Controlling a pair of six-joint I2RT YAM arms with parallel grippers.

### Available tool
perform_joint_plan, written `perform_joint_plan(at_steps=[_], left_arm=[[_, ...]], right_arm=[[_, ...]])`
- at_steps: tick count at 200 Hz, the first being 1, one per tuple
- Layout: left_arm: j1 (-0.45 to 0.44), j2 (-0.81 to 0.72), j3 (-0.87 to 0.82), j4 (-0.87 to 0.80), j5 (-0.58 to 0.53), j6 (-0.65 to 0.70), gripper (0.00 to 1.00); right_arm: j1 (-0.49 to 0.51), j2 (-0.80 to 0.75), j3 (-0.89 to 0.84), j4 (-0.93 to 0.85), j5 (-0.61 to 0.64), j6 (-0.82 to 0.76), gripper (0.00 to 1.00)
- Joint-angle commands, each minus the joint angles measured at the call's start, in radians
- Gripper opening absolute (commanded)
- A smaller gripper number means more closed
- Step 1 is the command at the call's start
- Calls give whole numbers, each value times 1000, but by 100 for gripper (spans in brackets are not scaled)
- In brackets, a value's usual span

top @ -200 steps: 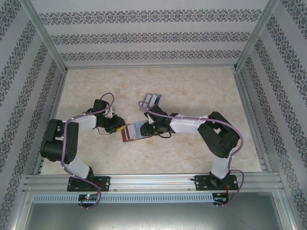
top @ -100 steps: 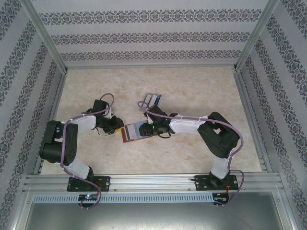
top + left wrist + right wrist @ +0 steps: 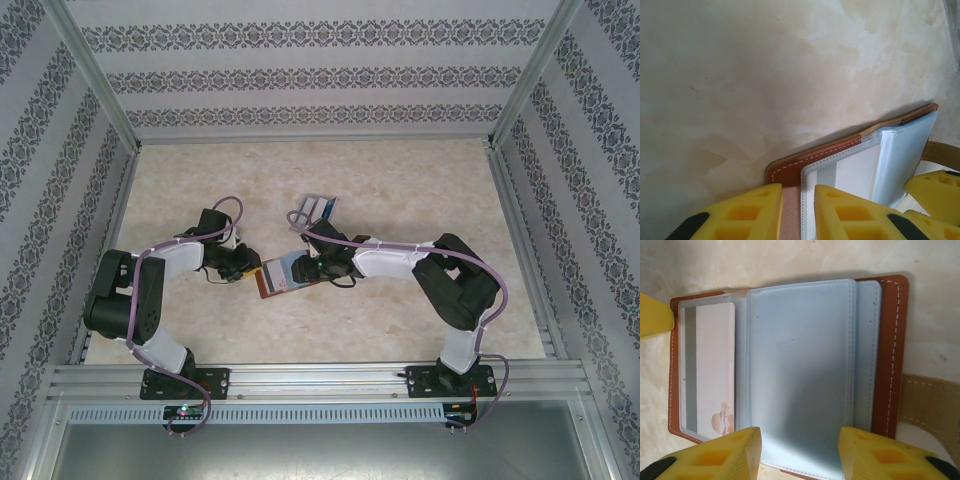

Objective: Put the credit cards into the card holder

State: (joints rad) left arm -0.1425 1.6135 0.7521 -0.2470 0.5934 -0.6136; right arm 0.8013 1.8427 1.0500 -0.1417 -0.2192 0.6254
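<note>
The brown card holder (image 3: 280, 277) lies open on the table between both arms, its grey-blue inside (image 3: 800, 370) facing up. A pale credit card (image 3: 715, 370) with a grey stripe sits in its left clear pocket. My left gripper (image 3: 797, 212) is part open over the holder's brown cover edge (image 3: 785, 172). My right gripper (image 3: 800, 455) hovers open over the middle grey-blue sleeve, one fingertip (image 3: 725, 452) on each side, nothing clamped. More credit cards (image 3: 318, 208) lie loose on the table behind the right gripper (image 3: 305, 268).
The holder's tan clasp tab (image 3: 930, 410) sticks out to the right. The left gripper's yellow finger (image 3: 652, 317) shows at the holder's far left edge. Patterned walls and metal posts (image 3: 100, 95) fence the marble table (image 3: 400, 180).
The right gripper's jaws have spread a little wider over the holder. The left gripper stays part open and the holder stays put.
</note>
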Motion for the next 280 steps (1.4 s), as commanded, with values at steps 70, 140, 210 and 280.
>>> perform_joint_plan(at_steps=[70,140,210,280], left_arm=[[-10,34,5,-6,-6,0,23],[-12,36,0,-2,-4,-5,23],[-12,29,-3,-9,-7,-1,23],[-12,34,-2,-3,-4,-7,22]], right_arm=[[6,-27,18,-71,42,-22,48],[1,-45,13,-56,22,-63,46],[-2,-20,10,-62,34,-64,48],[9,12,13,-55,9,-41,47]])
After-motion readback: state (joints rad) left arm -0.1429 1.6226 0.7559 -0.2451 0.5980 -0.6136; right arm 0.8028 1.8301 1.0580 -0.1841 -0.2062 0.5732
